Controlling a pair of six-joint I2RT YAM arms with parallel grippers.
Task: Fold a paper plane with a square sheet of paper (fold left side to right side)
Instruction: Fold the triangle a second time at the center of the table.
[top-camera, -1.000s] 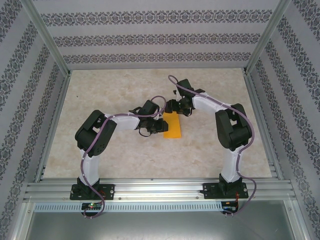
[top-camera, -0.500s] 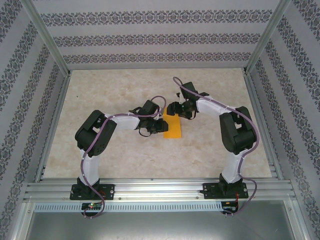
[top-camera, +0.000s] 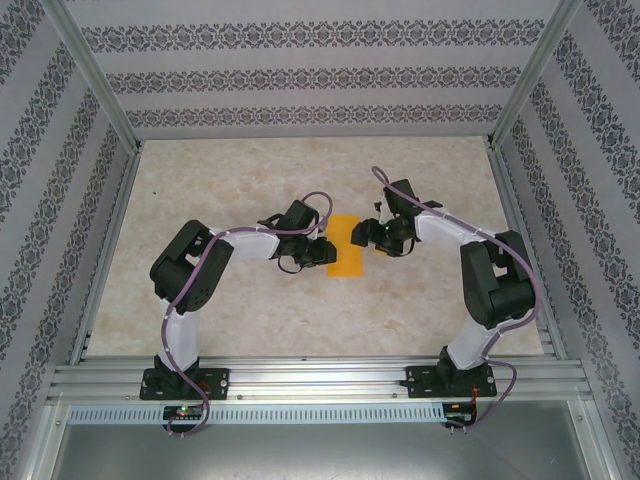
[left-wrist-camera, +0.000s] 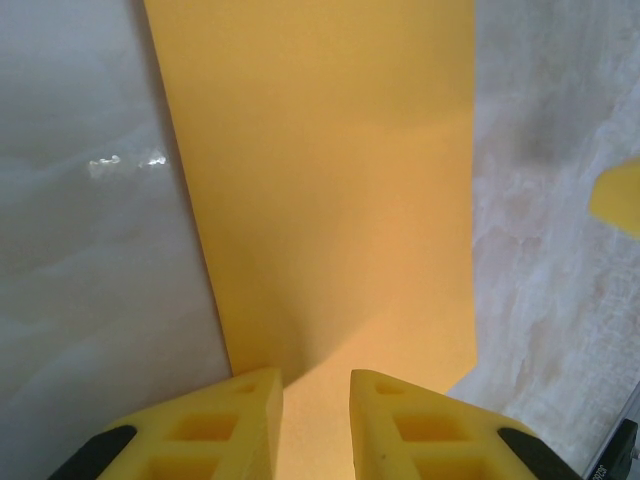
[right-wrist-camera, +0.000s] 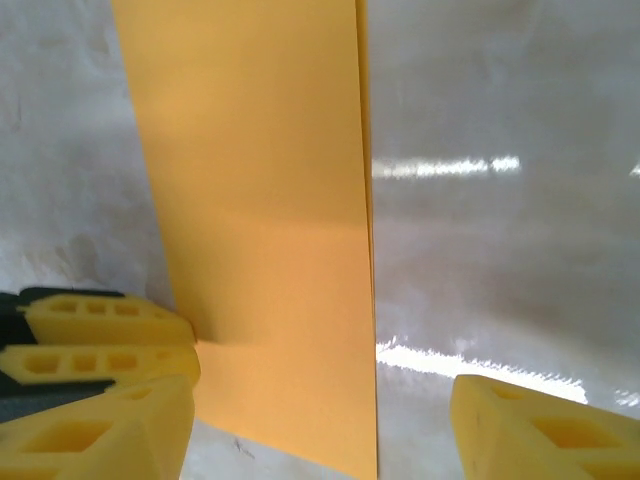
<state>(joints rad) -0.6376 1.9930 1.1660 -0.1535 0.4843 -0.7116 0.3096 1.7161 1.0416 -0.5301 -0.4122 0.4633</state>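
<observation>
The square sheet of paper (top-camera: 346, 246), folded into a narrow orange rectangle, lies flat near the middle of the surface (top-camera: 240, 170). The left claw (left-wrist-camera: 315, 420) rests at the paper's left edge, its fingers nearly together. The right claw (right-wrist-camera: 320, 420), just beside the paper's right edge, stands wide apart, holding nothing.

The table (top-camera: 250, 310) had a pale marbled surface; patterned walls (top-camera: 300, 75) enclosed it; aluminium rails (top-camera: 320, 380) lined the near edge.
</observation>
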